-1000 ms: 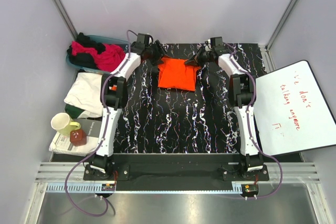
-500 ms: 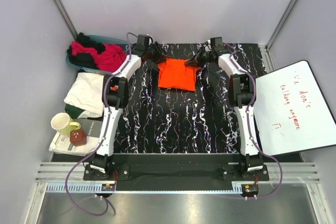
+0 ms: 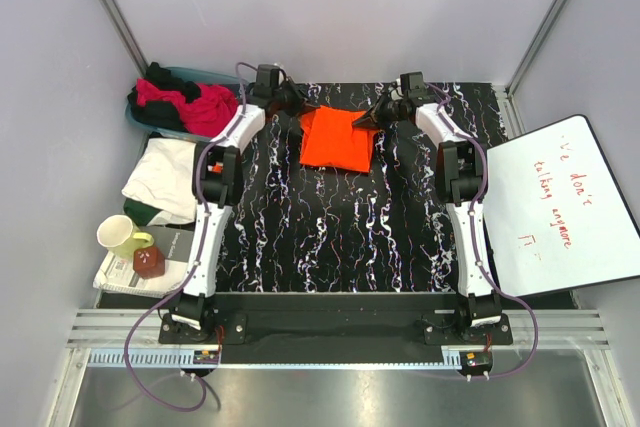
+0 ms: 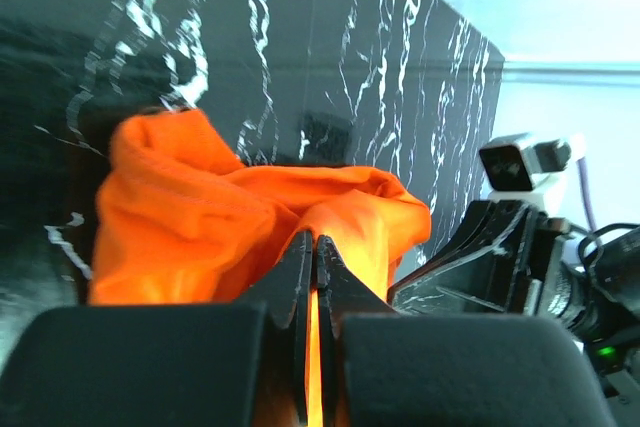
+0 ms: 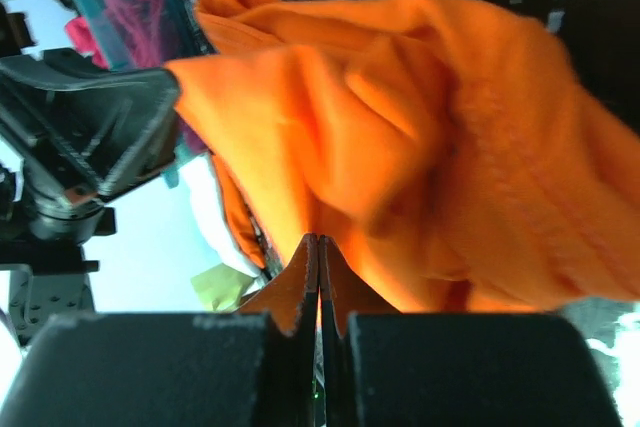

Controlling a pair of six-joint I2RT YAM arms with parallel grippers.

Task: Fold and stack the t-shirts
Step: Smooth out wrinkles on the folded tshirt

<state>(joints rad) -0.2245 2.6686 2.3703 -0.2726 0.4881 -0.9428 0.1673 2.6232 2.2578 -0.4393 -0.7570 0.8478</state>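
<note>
**Tech:** Your work surface is a black, white-veined table (image 3: 330,237), closed in by pale walls (image 3: 330,7) at the far edge and on both sides. Read it from your left.

**Operator:** What sits off the left edge?

**Tech:** In the far-left corner, a teal basket (image 3: 205,74) holds a magenta t-shirt (image 3: 208,107) and a black t-shirt (image 3: 160,77). Nearer you, a white t-shirt (image 3: 165,175) lies bunched, its right side just beside the left arm. A yellow mug (image 3: 120,235) stands nearer still.

**Operator:** And the grippers?

**Tech:** The left gripper (image 3: 296,105) is at the far-left corner of the orange t-shirt (image 3: 338,142). In the left wrist view its jaws are pressed together with a sliver of orange cloth between them, so it is clamped on the shirt. The right gripper (image 3: 364,119) is at the far-right corner. Its wrist view shows its jaws likewise closed on orange cloth. The two grippers are near each other, and the cloth between them is bunched. The rest of the shirt lies on the table, centred and close to the far edge.

**Operator:** Where do I have room?

**Tech:** You have open table from the shirt's near hem to the arm bases, between both arms. Narrower open strips run on either side of the shirt. On your right, a white board (image 3: 565,207) with red handwriting lies just past the table's right edge, beside the right arm.
</note>
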